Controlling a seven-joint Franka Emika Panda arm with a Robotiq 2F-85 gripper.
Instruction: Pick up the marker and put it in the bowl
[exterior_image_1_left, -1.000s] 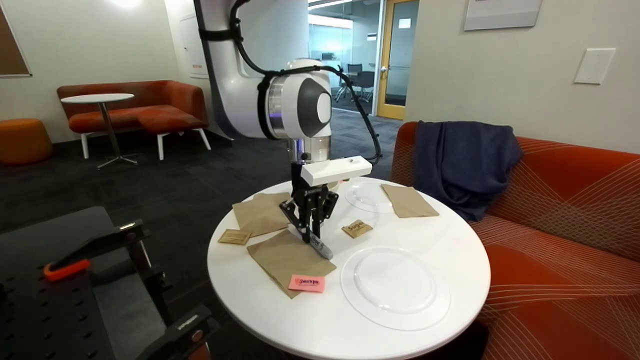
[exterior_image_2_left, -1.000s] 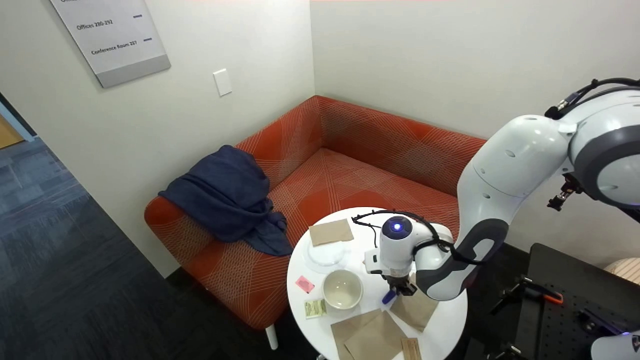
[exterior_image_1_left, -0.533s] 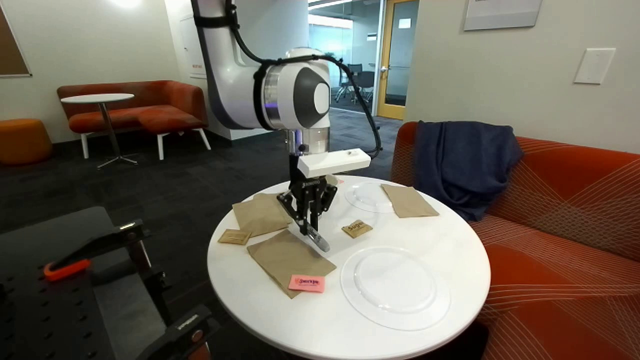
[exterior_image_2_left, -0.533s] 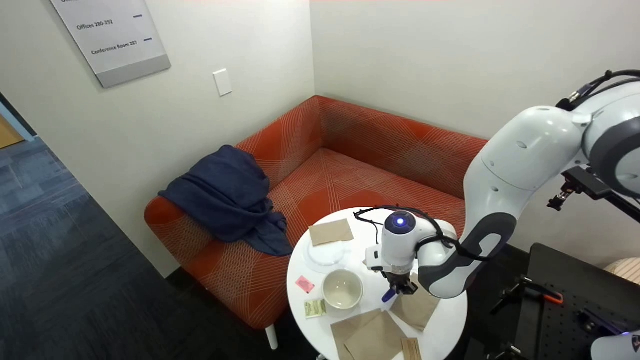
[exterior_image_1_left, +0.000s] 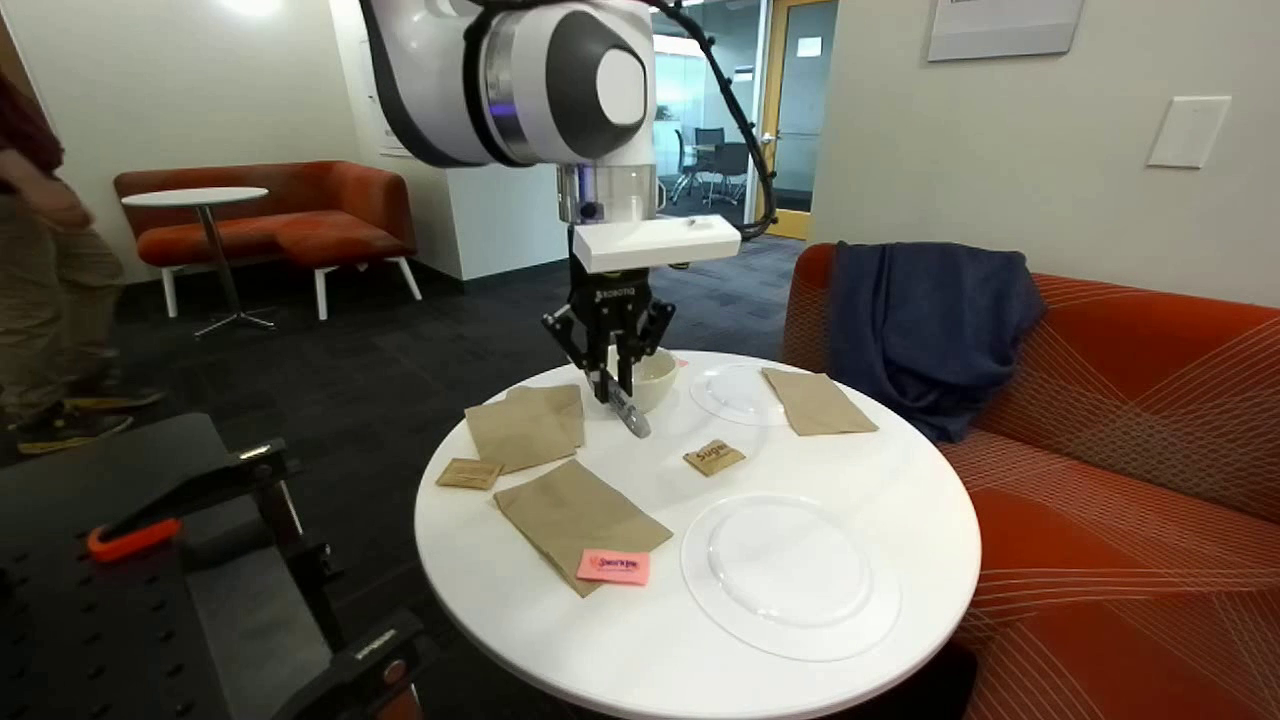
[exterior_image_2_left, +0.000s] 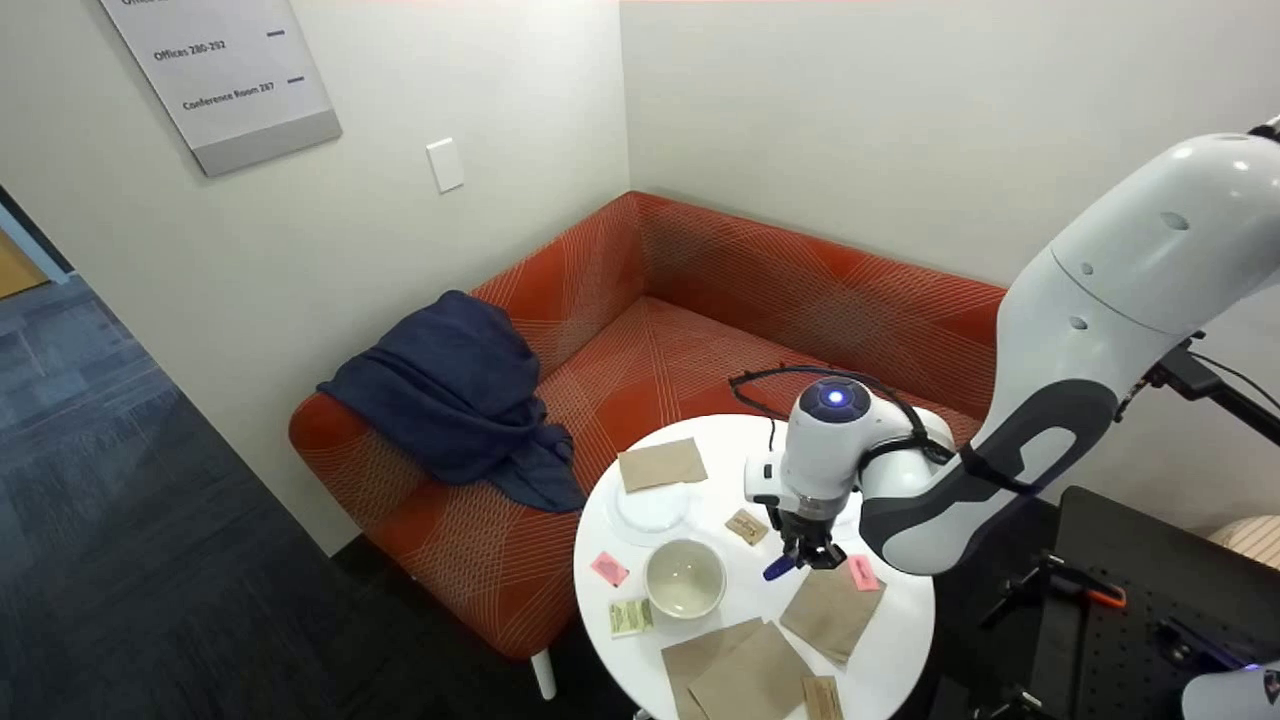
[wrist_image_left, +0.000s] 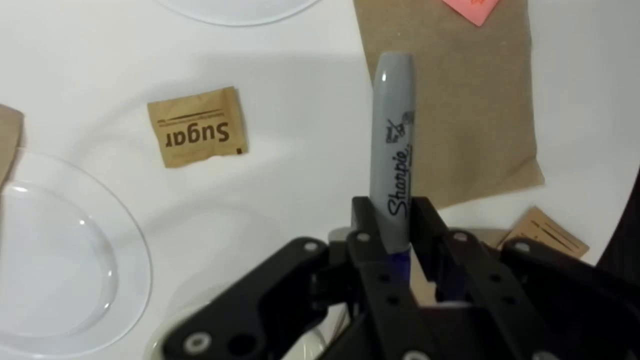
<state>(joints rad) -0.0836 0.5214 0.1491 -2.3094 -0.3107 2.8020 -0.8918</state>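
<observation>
The marker (wrist_image_left: 392, 150) hangs in the air near the bowl (exterior_image_2_left: 685, 579), not yet over it, pinched by the gripper (wrist_image_left: 391, 212), grey barrel jutting one way, blue end (exterior_image_2_left: 780, 567) pointing the bowl's way in an exterior view. The likeliest trouble is the bowl's rim: carried across too low, that leading end could strike it and be knocked askew. Released off-center, so long a pen might straddle the rim and tumble to the table (exterior_image_1_left: 620, 640); a slack hold on the smooth barrel could let it pivot or slip short of the bowl.

Against a second earlier, marker and gripper ride higher above the table, baring more of the bowl (exterior_image_1_left: 655, 378) in an exterior view; a sugar packet (exterior_image_2_left: 747, 527) near it and a pink packet (exterior_image_2_left: 862, 573) well apart from it, on a brown napkin (exterior_image_2_left: 833, 612), have come clear of the arm (exterior_image_2_left: 1110, 290). The bowl has not shifted. Far from it, a person (exterior_image_1_left: 45, 250) has come into an exterior view.
</observation>
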